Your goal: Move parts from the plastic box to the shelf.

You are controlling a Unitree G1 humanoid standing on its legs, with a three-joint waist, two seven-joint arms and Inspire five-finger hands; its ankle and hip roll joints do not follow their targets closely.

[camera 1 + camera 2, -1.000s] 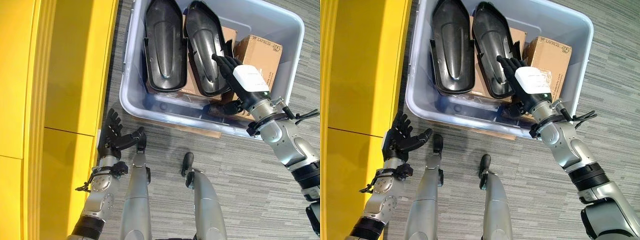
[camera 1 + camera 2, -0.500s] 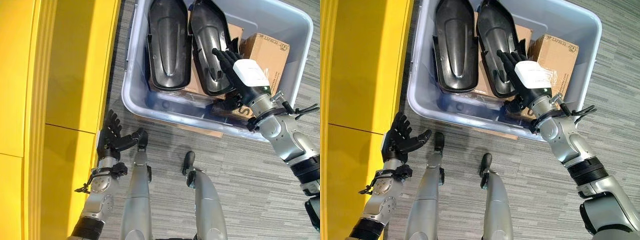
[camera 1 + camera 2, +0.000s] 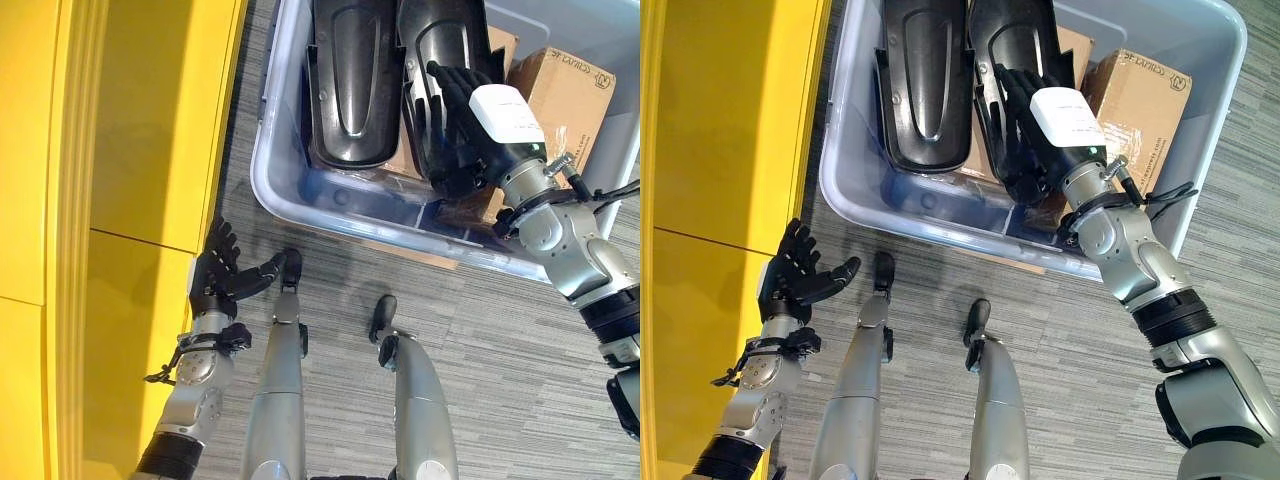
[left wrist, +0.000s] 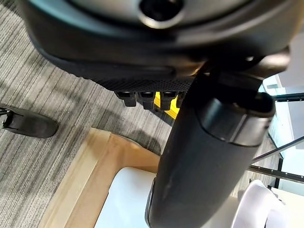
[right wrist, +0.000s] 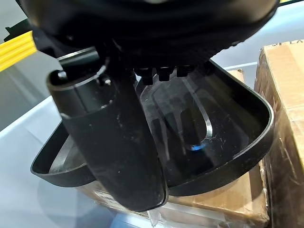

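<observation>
Far ends of both black parts [image 3: 345, 90] and plastic box [image 3: 300, 200] beyond the frame edge

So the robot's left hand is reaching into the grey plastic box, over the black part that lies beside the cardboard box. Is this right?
Not quite: it is the right hand that reaches into the plastic box, over the black part beside the cardboard box. The left eye view shows this. The left hand hangs open outside the box, near the yellow shelf.
</observation>
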